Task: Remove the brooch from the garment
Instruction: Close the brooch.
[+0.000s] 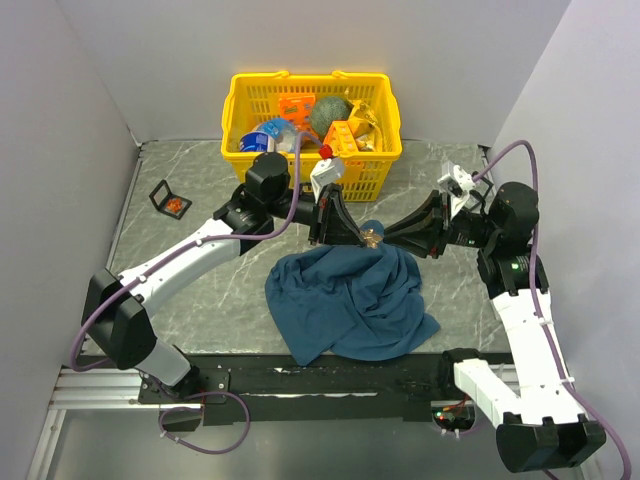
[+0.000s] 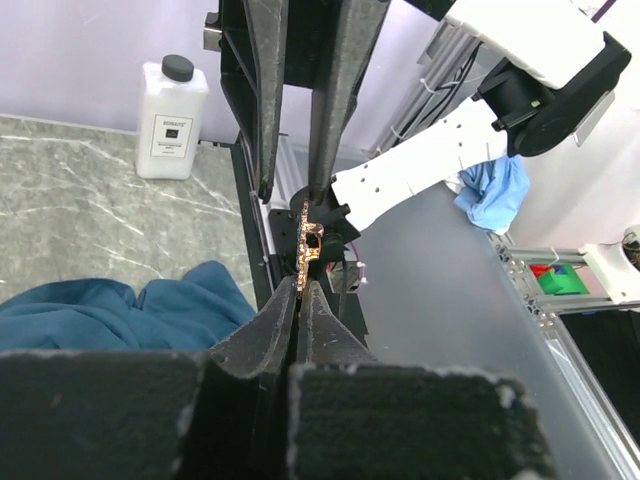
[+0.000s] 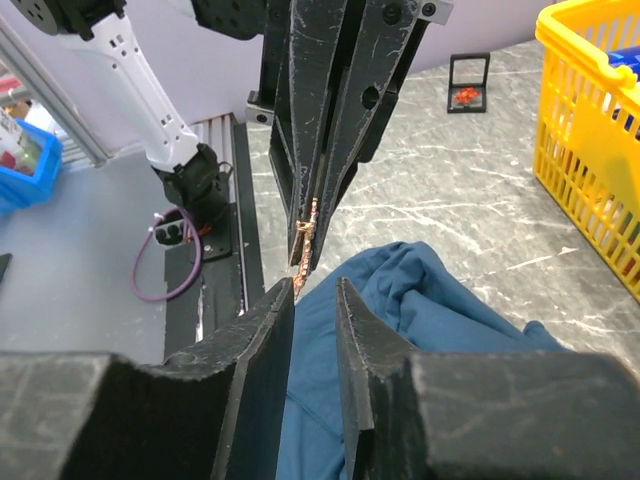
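The brooch (image 2: 307, 240) is clamped between the closed fingers of the left tool (image 2: 298, 300), high above the far edge of the blue garment (image 1: 350, 300) that is heaped on the worktop (image 1: 220, 290). The right tool (image 3: 315, 290) is held facing it with its fingers parted, the tips close by the brooch. Whether they touch it cannot be told.

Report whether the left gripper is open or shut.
Shut: the left gripper shows no gap between its fingers, which pinch the brooch at their tips.
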Robot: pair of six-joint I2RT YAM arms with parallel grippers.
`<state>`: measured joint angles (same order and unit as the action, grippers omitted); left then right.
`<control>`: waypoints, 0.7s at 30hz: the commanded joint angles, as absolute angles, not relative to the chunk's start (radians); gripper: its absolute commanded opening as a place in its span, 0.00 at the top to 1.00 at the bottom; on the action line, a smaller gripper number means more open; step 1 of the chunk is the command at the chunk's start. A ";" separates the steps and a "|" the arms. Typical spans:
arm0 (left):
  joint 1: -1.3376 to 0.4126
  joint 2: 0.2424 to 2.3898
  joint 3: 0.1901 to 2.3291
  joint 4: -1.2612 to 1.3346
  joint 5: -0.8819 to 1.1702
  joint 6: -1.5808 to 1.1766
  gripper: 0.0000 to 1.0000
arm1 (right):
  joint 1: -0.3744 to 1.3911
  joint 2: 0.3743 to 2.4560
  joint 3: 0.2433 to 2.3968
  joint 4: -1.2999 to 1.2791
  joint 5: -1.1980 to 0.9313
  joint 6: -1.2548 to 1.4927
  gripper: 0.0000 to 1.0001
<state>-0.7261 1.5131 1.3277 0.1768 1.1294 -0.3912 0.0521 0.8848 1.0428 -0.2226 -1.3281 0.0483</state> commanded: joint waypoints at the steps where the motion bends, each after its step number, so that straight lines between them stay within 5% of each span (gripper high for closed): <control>1: -0.735 1.493 1.333 0.233 1.158 -0.416 0.99 | 0.054 0.882 1.029 -0.127 -1.321 0.110 0.71; 21: -0.741 1.523 1.358 0.176 1.088 -0.382 0.99 | 0.077 0.884 1.003 -0.092 -1.331 0.138 0.72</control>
<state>-0.7326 1.5162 1.3277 0.1665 1.1007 -0.3939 0.0639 0.8860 1.0107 -0.1402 -1.3354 0.1234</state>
